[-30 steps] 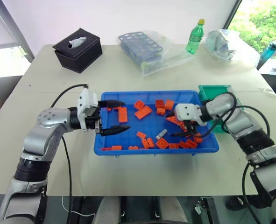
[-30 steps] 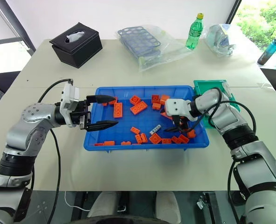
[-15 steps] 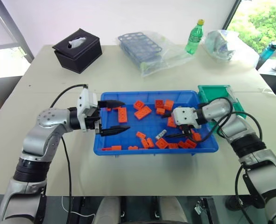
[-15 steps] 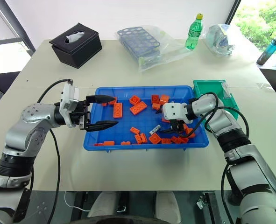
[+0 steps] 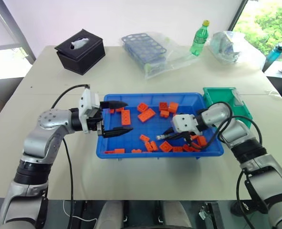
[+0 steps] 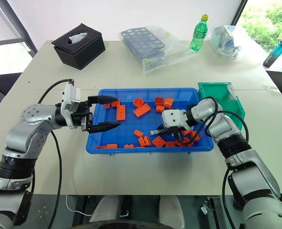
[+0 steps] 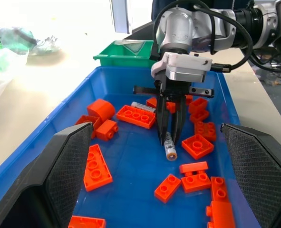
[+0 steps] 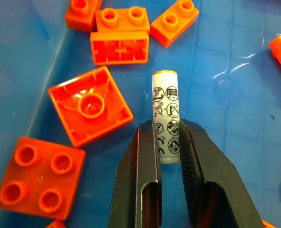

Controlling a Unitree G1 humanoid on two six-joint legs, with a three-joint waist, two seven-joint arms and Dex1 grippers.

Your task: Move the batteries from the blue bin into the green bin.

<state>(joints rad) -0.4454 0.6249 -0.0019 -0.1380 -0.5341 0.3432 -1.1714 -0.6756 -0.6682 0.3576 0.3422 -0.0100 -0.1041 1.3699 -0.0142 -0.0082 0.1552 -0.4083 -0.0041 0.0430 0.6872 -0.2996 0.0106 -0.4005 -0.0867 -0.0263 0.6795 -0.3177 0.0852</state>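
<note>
A silvery battery (image 8: pixel 165 97) lies on the floor of the blue bin (image 5: pixel 160 153), among several orange bricks. My right gripper (image 8: pixel 167 130) is shut on its near end, and in the left wrist view the battery (image 7: pixel 169 148) sticks out below the fingertips, down to the bin floor. Another battery (image 7: pixel 142 106) lies behind an orange brick, further back in the bin. My left gripper (image 5: pixel 129 117) hangs open and empty over the bin's left part. The green bin (image 5: pixel 225 95) stands against the blue bin's right far corner.
Orange bricks (image 5: pixel 146 115) crowd the blue bin around the right gripper. At the back of the table are a black tissue box (image 5: pixel 79 50), a plastic bag with a blue rack (image 5: pixel 148 47), a green bottle (image 5: pixel 199 37) and a crumpled bag (image 5: pixel 231 45).
My right gripper has moved left across the blue bin and gone from open to shut on the battery. The left arm has kept still.
</note>
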